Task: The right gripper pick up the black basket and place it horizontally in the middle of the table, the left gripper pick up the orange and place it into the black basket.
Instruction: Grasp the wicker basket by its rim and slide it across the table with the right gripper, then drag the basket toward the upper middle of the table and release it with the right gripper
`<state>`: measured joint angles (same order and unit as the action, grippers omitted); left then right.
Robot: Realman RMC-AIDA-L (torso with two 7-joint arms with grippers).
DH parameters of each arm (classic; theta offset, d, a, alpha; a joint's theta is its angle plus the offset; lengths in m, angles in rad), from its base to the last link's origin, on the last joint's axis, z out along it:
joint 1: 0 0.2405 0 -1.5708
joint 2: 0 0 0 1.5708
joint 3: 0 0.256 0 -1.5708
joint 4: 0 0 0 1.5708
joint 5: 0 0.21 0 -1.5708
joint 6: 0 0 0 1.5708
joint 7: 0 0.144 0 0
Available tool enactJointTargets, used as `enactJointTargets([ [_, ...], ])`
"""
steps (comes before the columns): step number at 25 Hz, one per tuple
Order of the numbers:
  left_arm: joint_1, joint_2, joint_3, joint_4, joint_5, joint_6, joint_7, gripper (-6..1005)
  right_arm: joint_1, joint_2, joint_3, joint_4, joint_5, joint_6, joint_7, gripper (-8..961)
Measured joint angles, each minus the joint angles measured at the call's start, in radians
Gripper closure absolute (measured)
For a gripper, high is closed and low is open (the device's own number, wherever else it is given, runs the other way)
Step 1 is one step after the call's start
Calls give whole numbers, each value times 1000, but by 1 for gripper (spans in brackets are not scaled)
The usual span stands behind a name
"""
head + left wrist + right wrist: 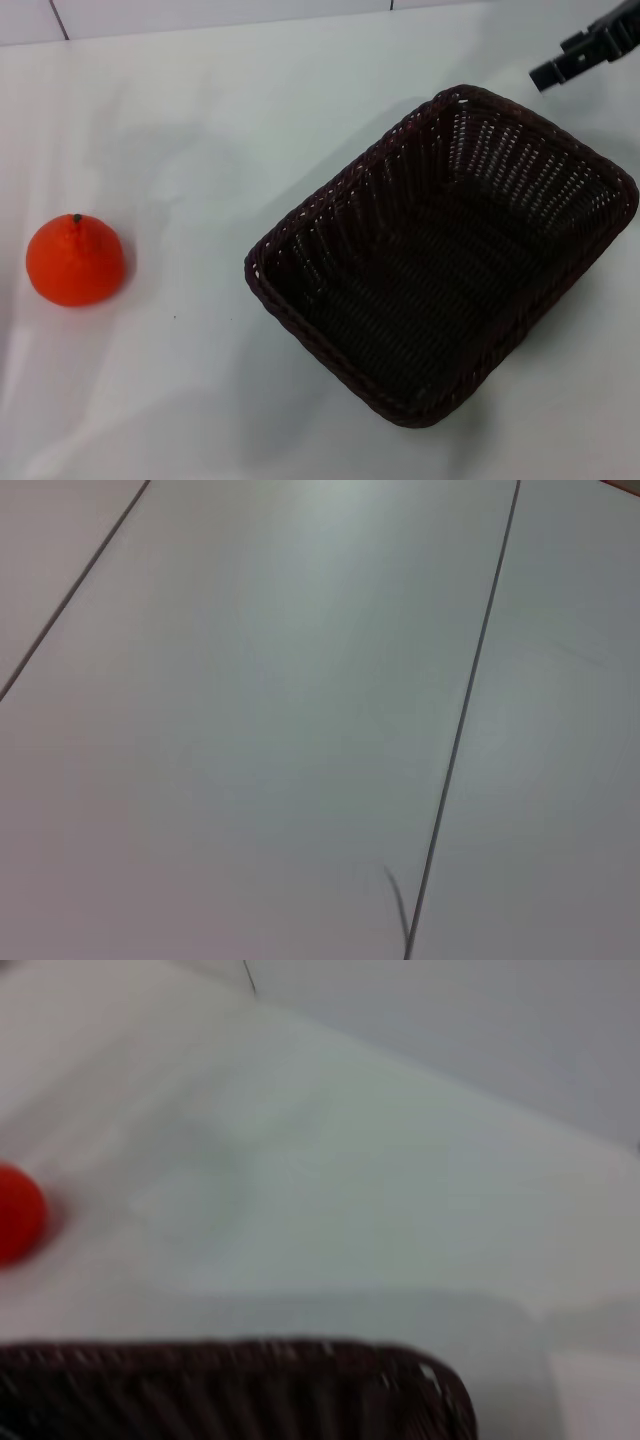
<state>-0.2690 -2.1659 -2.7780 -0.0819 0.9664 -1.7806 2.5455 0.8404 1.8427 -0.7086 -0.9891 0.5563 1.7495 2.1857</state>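
The black basket [440, 255] rests empty on the white surface [200, 130], toward its right edge and turned at an angle to the surface's edges; the orange [75, 260] stands stem up (well apart from the basket) near the left edge; the right end effector [585, 55] hangs at the far right corner, just beyond the basket's far rim, not touching it; whether its fingers are spread or pressed together cannot be told; the left end effector does not appear.

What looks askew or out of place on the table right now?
The black basket sits skewed diagonally on the table, not horizontal, and right of center. It is empty; the orange sits apart at the left. The right gripper hovers beyond its far corner. No spills or damage.
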Motion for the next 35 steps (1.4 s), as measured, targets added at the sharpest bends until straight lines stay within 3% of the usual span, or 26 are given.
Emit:
enactJointTargets([
  [7,-7,0,0,-8,0,8,-3,107,4,13,-11,58,-76,-27,1,162],
  [16,-9,0,0,-8,0,8,-4,116,0,25,-44,279,-83,-184,-35,169],
  [21,-13,0,0,-8,0,13,-4,122,-4,31,-45,299,-84,-200,-42,336],
  [23,-13,0,0,-8,0,16,-4,124,-8,31,-43,299,-84,-198,-40,590],
  [28,-12,0,3,-8,1,18,2,130,-21,31,-16,301,-77,-187,-32,688],
  [35,-6,1,6,-24,7,20,3,135,-33,15,133,357,-31,-149,-26,806],
])
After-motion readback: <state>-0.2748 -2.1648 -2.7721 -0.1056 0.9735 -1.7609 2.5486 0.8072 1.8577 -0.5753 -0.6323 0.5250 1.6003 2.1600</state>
